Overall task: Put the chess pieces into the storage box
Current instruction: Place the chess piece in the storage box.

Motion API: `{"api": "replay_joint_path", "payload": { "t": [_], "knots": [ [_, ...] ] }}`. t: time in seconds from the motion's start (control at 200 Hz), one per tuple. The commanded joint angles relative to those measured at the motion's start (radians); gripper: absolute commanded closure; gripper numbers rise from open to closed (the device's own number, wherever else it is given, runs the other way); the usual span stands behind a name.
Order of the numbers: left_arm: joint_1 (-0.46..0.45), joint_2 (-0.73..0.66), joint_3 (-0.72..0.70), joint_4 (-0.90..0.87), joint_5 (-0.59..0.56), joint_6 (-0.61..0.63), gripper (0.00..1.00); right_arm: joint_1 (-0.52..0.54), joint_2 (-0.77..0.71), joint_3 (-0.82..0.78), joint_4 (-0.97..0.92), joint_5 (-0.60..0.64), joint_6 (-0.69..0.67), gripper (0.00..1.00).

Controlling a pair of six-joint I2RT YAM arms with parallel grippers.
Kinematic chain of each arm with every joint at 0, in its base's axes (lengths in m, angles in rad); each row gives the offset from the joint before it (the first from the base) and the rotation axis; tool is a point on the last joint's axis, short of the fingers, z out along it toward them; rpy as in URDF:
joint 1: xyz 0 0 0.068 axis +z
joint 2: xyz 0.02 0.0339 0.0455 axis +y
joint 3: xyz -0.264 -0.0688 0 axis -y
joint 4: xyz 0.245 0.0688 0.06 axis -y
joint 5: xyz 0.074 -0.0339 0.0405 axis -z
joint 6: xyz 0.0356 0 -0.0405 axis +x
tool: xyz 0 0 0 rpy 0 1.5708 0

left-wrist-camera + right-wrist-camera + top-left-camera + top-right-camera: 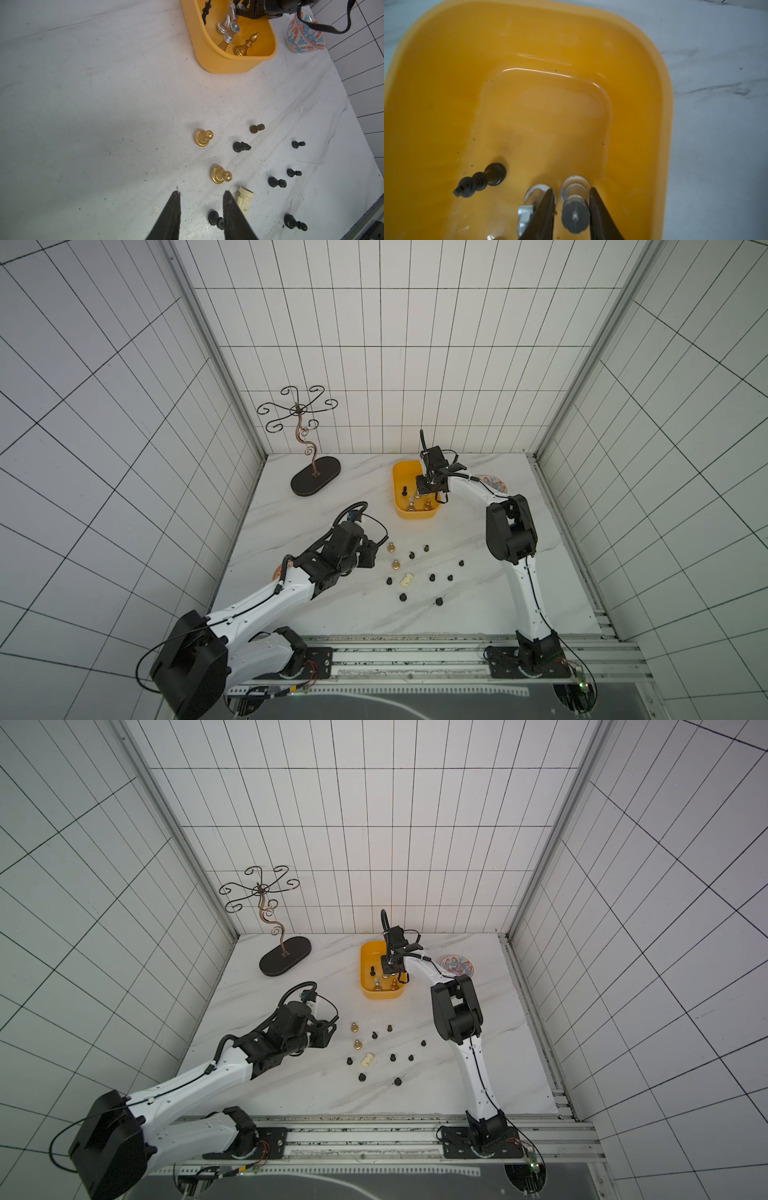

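**LEFT HAND NEAREST THE LOOSE PIECES; RIGHT HAND AT THE BOX**

**Left.** The left hand [201, 192] hangs low over the bench [332, 605]. Its fingers are spread and nothing sits between them. It points straight at the loose chess pieces [432, 577] and is by far the nearer hand to them.

**Middle.** About eleven pieces remain on the bench, most of them small black ones.
- Two gold pawns [203, 138] stand upright. The nearer gold pawn [220, 175] is just ahead of the fingertips, slightly to one side of the gap.
- The cream piece [245, 199] lies on its side just beside one finger. Its long axis runs roughly along the line of reach, so the fingers would close across it.
- A black pawn [215, 218] is partly hidden behind that same finger.

Judgement: the coming pick calls for only a small sideways shift and a short advance. The toppled cream piece may roll when touched.

**Right.** The storage box [415, 514], a yellow-orange tub with low walls, stands toward the far side of the bench. It is well apart from the scatter and lies in front of the right arm. The right hand [571, 189] is down inside the box, its fingers slightly spread on either side of an upright silver piece [575, 216] that stands on the box floor. A sliver of gap shows on one side, so the piece looks set down rather than pinched. The box also holds a tall black piece [481, 180], a silver knight [226, 20] and a gold bishop [247, 44]. A patterned bowl [457, 965] stands near the box on the side away from the left arm.
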Motion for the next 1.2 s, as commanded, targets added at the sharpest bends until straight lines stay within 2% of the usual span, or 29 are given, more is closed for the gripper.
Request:
{"api": "replay_joint_path", "payload": {
  "t": [0.0, 0.47, 0.75, 0.85, 1.004, 1.194],
  "knots": [
    [-0.009, -0.023, -0.010, 0.019, -0.010, -0.014, 0.66, -0.010, -0.021, 0.089, -0.025, -0.007, -0.008, 0.67],
    [-0.013, -0.043, -0.014, 0.004, -0.028, -0.013, 0.66, -0.013, -0.114, 0.118, -0.047, 0.006, -0.028, 0.63],
    [-0.012, -0.042, -0.004, -0.019, -0.046, 0.001, 0.66, -0.018, -0.228, 0.070, -0.045, -0.010, -0.034, 0.63],
    [-0.013, -0.036, 0.002, -0.028, -0.050, 0.009, 0.65, -0.018, -0.318, -0.036, -0.012, -0.031, -0.021, 0.62],
    [-0.013, -0.018, 0.013, -0.030, -0.054, 0.014, 0.65, -0.020, -0.521, -0.329, 0.112, -0.082, 0.011, 0.62],
    [-0.022, 0.031, 0.040, -0.030, -0.047, 0.033, 0.63, -0.022, -0.716, -0.627, 0.169, -0.110, 0.030, 0.62]
  ]
}}
